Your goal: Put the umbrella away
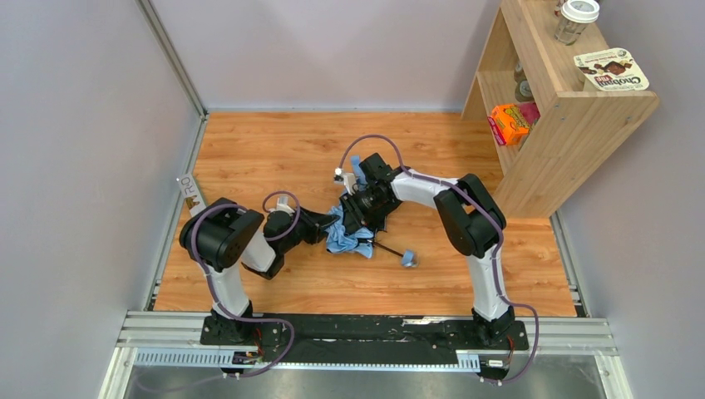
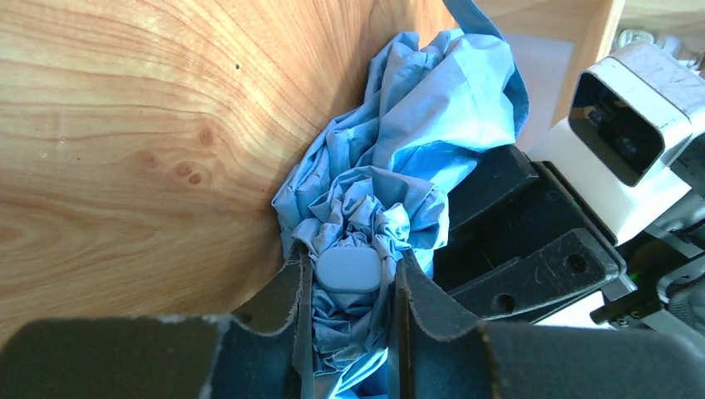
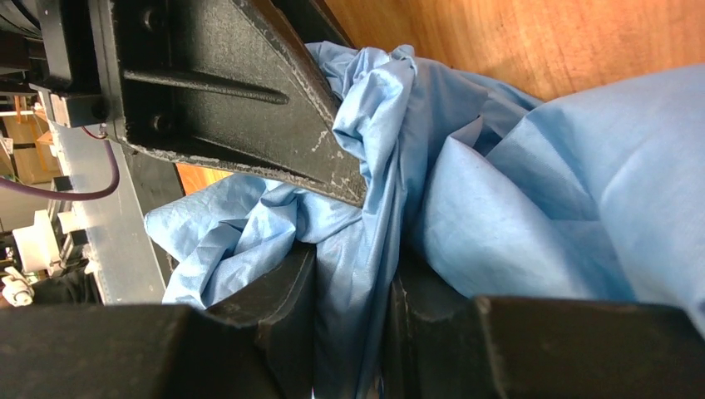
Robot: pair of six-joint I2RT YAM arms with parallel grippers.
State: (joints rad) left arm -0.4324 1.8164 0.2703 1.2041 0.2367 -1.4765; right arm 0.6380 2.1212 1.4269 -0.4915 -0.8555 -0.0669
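The umbrella [image 1: 342, 237] lies collapsed in the middle of the wooden floor, its sky-blue canopy bunched up. Its thin dark shaft runs right to the small blue handle [image 1: 409, 259]. My left gripper [image 1: 331, 226] is shut on the bunched canopy from the left; in the left wrist view [image 2: 349, 287] the fabric and a rounded blue cap [image 2: 349, 269] sit between the fingers. My right gripper [image 1: 356, 218] is shut on the canopy from above right; the right wrist view [image 3: 349, 291] shows a fold of fabric [image 3: 532, 191] pinched between the fingers.
A wooden shelf unit [image 1: 574, 116] stands at the back right with an orange box [image 1: 509, 123], a jar [image 1: 575, 20] and a snack pack [image 1: 612, 70]. Grey walls close the left and back. A metal rail [image 1: 366, 332] runs along the near edge.
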